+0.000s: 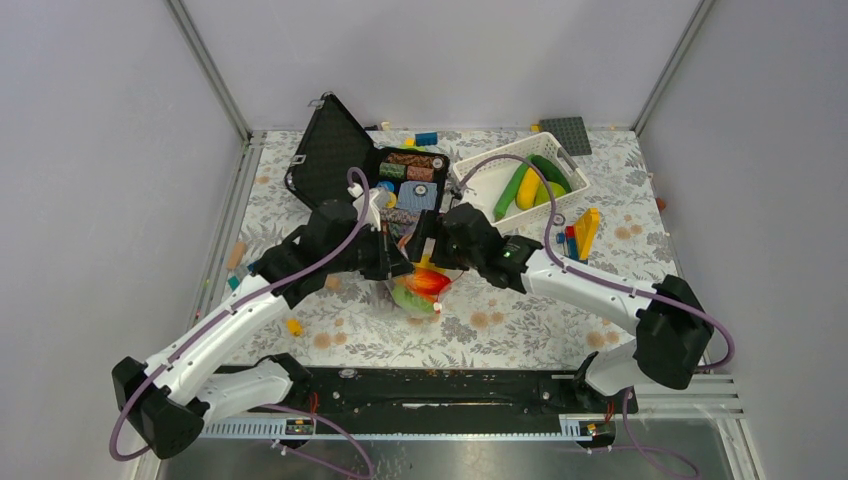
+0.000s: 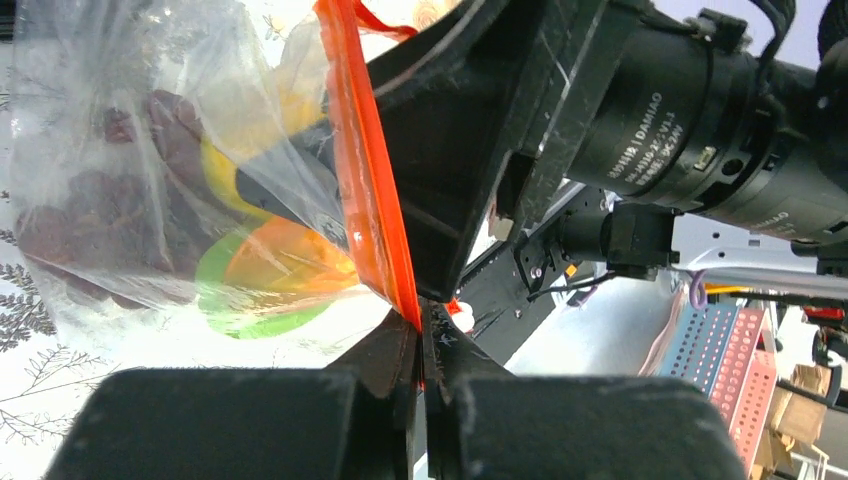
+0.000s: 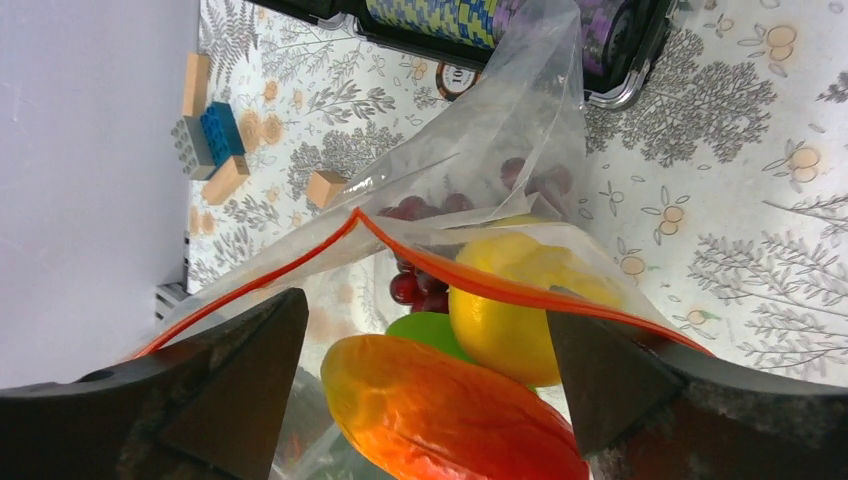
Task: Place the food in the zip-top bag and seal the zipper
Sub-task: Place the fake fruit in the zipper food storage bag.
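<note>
- Loading seemed the step in hand, and near its end: the zip-top bag (image 1: 418,292) lay on the counter between the two arms, its mouth gaping and the zipper (image 2: 365,190) unsealed.
- The left gripper (image 2: 420,345) sat at one end of the bag's mouth, its fingers pressed together on the zipper and pinning that corner.
- The right gripper (image 3: 425,310) reached into the bag's mouth with its fingers wide apart and gripping nothing; the zipper arched between them.
- Inside the bag were dark grapes (image 2: 70,215), a yellow piece (image 3: 510,300) and a green piece (image 2: 250,320).
- The red-orange mango (image 3: 450,415) lay at the bag's mouth, nearest the right gripper. Whether it was fully past the zipper could not be told.
- Behind the bag and to its right, a white basket (image 1: 552,207) held a green cucumber (image 1: 510,190) and a yellow item (image 1: 527,188), so more food may have been waiting.
- Behind the bag and to its left, a black case (image 1: 330,160) stood open with chip stacks (image 1: 410,172) in it, no part of the job.
- The next move, by my judgement, called for the right gripper to lift clear of the bag's mouth without snagging the plastic. It would then either fetch from the basket or close on the zipper beside the left gripper and run along it, with the left pinch as anchor.
</note>
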`<action>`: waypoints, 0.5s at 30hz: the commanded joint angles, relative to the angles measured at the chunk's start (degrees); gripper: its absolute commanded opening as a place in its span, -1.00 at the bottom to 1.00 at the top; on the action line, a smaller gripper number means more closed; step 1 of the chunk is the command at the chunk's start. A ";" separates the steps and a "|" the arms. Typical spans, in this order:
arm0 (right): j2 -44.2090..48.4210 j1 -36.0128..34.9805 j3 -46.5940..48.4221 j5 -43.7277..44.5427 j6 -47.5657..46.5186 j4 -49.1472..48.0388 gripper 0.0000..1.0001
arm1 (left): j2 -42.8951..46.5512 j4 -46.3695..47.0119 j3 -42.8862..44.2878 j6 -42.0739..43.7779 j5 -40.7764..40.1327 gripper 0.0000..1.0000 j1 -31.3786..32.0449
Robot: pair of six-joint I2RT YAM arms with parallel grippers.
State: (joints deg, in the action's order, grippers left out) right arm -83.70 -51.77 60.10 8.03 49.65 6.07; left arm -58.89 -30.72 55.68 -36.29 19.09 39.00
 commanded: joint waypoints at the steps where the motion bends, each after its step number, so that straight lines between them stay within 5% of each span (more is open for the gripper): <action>1: 3.65 -0.42 3.59 0.70 -7.00 2.17 0.99 | 1.51 2.96 0.19 -2.43 -5.32 -1.00 0.21; 9: 15.34 -0.44 -0.43 -2.22 -18.71 1.30 0.99 | 0.04 1.61 0.81 -4.78 -11.01 -1.00 -0.58; 15: 18.65 1.38 2.22 9.83 -25.13 9.46 0.99 | 0.53 0.75 0.99 -4.43 -11.89 -1.00 -0.97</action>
State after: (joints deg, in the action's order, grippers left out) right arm -64.90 -51.81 59.68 8.58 31.14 8.88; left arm -58.89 -30.85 55.61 -40.53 9.85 38.57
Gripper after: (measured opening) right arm 0.994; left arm 0.010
